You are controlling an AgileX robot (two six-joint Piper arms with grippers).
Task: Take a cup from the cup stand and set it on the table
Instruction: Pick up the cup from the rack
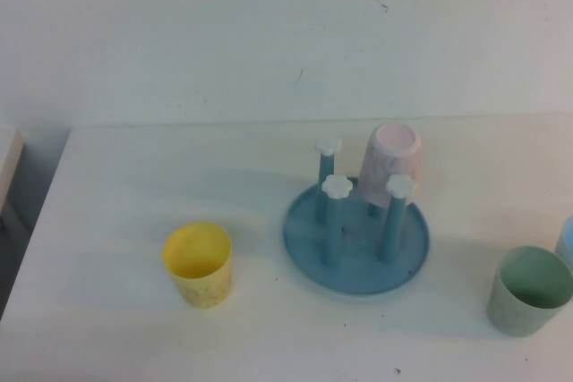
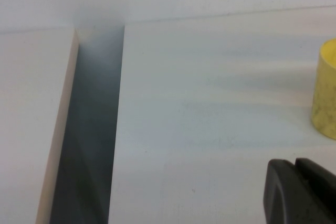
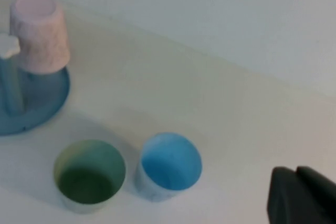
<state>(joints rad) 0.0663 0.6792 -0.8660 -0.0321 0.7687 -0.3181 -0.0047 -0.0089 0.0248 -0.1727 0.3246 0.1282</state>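
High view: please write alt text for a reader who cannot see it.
A pale pink cup sits upside down on the rear right peg of a round blue cup stand on a white table; the other three white-capped pegs are bare. A yellow cup stands upright left of the stand, a pale green cup upright to its right. Neither claw appears in this view.

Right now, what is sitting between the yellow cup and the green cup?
In the high view, the round blue cup stand sits between the yellow plastic cup and pale green cup, with the pale pink cup upside down on its far peg.
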